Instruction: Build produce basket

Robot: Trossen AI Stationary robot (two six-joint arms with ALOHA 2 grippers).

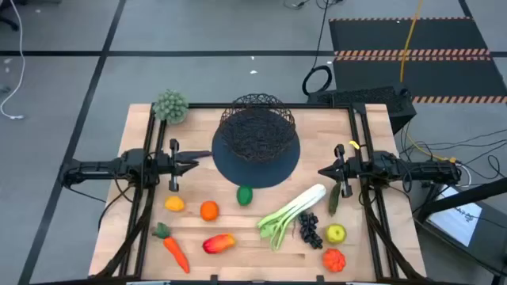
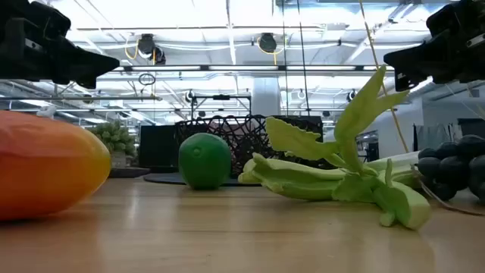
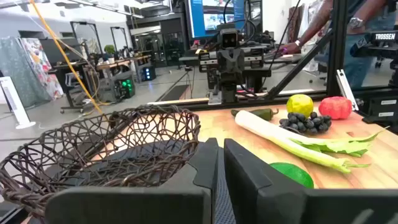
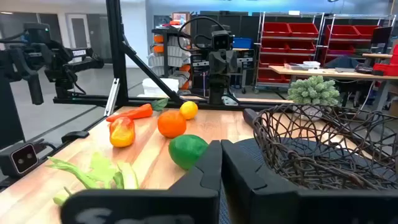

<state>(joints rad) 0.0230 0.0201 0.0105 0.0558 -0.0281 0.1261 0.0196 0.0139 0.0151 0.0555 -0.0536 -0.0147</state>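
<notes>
The black wire-mesh basket [image 1: 256,131] stands on a flat dark round mat [image 1: 257,162] at the table's far middle. The produce lies along the near half: lime [image 1: 245,195], leek [image 1: 290,214], orange [image 1: 208,210], lemon [image 1: 174,204], mango [image 1: 219,243], carrot [image 1: 173,248], dark grapes [image 1: 309,229], apple [image 1: 336,233], tomato [image 1: 333,259], cucumber [image 1: 334,199]. My left gripper [image 1: 198,165] hovers shut and empty left of the mat. My right gripper [image 1: 320,171] hovers shut and empty right of the mat.
A fuzzy grey-green clump [image 1: 170,106] sits at the table's far left corner. Black frame rails [image 1: 150,158] run along the table's left and right sides under the arms. A person stands beyond the table in the left wrist view [image 3: 367,31].
</notes>
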